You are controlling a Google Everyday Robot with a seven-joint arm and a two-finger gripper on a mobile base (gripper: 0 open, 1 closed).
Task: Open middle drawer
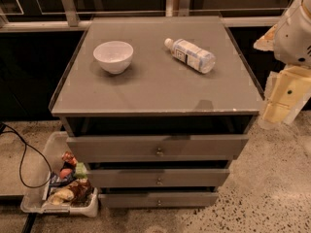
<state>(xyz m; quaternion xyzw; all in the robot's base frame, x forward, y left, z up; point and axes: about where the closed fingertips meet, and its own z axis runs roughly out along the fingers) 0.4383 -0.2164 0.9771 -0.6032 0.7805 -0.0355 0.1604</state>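
Observation:
A grey cabinet stands in the middle of the camera view with three drawer fronts stacked below its top. The middle drawer is the mid-sized grey front with a small round brass knob. It sits between the taller, wider top front and the slim bottom front. A dark gap shows above it. My gripper is at the right edge of the view, level with the cabinet top's front right corner. It is above and to the right of the drawers and touches nothing.
A white bowl and a plastic bottle lying on its side rest on the cabinet top. A clear bin of snacks sits on the floor at the left. A black cable loops beside it. Dark railing runs behind.

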